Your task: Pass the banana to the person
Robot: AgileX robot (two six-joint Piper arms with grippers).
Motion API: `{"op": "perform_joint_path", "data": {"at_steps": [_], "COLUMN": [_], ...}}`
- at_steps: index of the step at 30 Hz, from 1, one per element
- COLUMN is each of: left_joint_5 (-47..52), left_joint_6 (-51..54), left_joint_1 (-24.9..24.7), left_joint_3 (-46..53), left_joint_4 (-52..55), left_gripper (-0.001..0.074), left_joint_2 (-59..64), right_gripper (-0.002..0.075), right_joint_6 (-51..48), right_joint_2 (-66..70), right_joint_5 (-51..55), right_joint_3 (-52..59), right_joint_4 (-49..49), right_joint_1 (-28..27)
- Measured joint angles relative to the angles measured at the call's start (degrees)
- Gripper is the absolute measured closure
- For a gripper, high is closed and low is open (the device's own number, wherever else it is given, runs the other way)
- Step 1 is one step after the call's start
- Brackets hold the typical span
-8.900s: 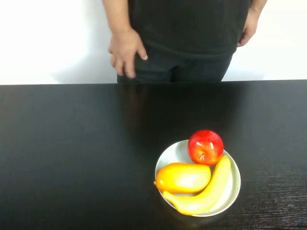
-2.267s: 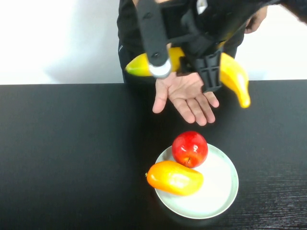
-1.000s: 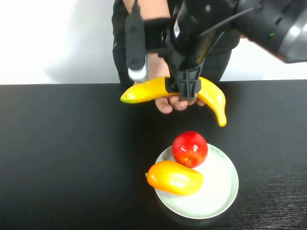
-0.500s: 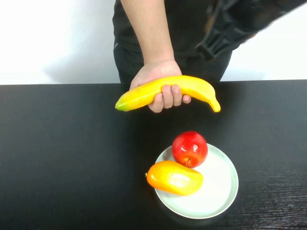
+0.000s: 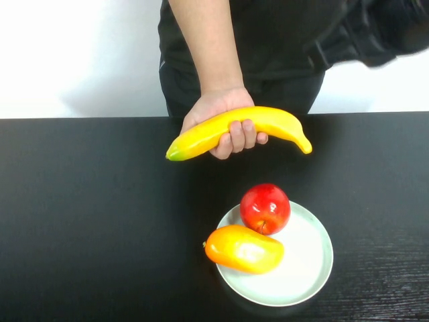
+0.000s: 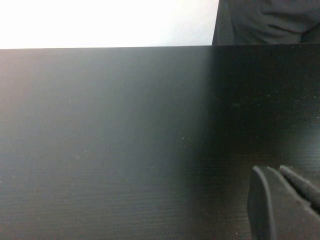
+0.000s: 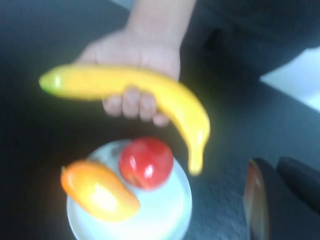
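Observation:
The banana (image 5: 234, 129) lies across the person's (image 5: 255, 40) hand (image 5: 221, 114), held above the black table's far edge with fingers curled round its middle. It also shows in the right wrist view (image 7: 135, 90). My right gripper (image 7: 277, 170) is empty and shut, pulled back up and to the right of the banana. Its arm is a dark blur at the top right of the high view (image 5: 382, 33). My left gripper (image 6: 277, 172) is shut and empty, low over bare table, out of the high view.
A white plate (image 5: 312, 268) at the front right of the black table (image 5: 100, 201) holds a red apple (image 5: 265, 208) and an orange-yellow mango (image 5: 244, 249).
My right gripper let go of the banana into the person's hand and drew back up and right. The person's fingers closed round the banana and hold it.

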Motion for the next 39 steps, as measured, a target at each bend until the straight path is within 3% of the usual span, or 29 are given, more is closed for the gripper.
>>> {"op": "perform_joint_path", "data": {"at_steps": [7,16,21,29,39], "left_joint_5": [0.00,0.00,0.00,0.00,0.00], "left_joint_6": [0.00,0.00,0.00,0.00,0.00], "left_joint_1": [0.00,0.00,0.00,0.00,0.00], "left_joint_3": [0.00,0.00,0.00,0.00,0.00], "left_joint_4": [0.00,0.00,0.00,0.09,0.09], "left_gripper": [0.0738,0.0738,0.0738,0.0738,0.0738], "left_joint_2": [0.00,0.00,0.00,0.00,0.00], "right_gripper": [0.0733,0.0733,0.0733,0.0733,0.0733], "right_joint_6": [-1.45,-11.27,-11.16,-6.84,-3.83], "right_joint_2": [-13.29,-41.71,-57.61,-73.70,-79.60], "right_joint_5": [-20.05,-63.72,-76.78,-78.02,-59.68], "right_joint_3": [26.07,72.69,89.34,101.19,101.07], "right_joint_4": [4.73,9.07,9.07,9.31,9.76], "right_joint_1": [-7.58,-28.03,-37.18,-41.31,-41.78]}}
